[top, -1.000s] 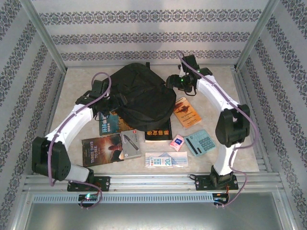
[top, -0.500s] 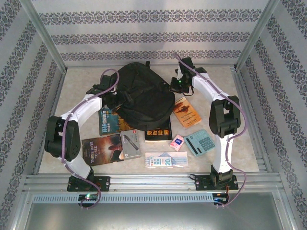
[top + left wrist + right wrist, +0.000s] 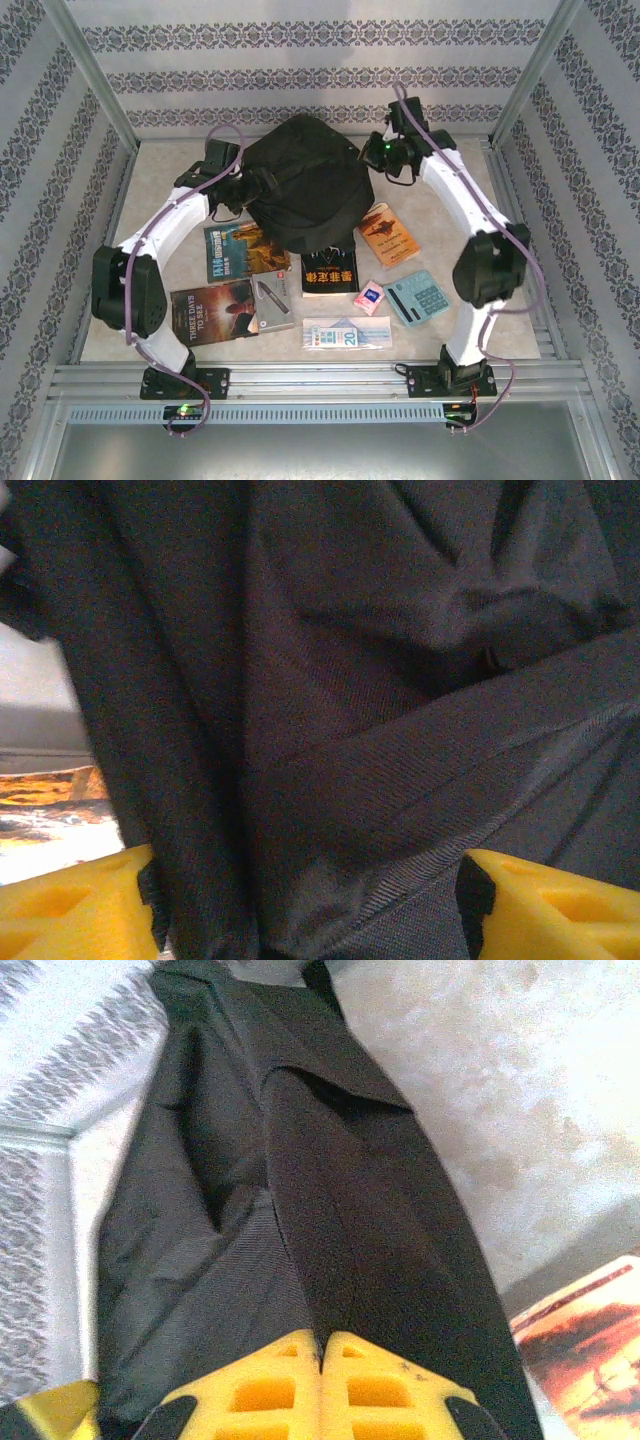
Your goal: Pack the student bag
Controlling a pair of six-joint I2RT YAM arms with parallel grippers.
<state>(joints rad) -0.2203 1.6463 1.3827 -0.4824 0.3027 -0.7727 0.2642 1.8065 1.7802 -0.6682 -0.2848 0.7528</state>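
With the left gripper (image 3: 307,875) wide astride cloth of the student bag (image 3: 310,185), heaped at the back middle of the table (image 3: 160,165), and the right gripper (image 3: 320,1345) pinched shut on its fabric, opening it seems underway; next, the left must close.

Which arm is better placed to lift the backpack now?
Right. The right claw looks shut on a fold of the large soft black fabric backpack; the left claw stands open around fabric, gripping nothing.

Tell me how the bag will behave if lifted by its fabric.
Probably floppy: the bag creases and folds where the right gripper pinches it. Likely to sag and drape, not hold shape. Woven fabric looks grippy, unlikely to slip.
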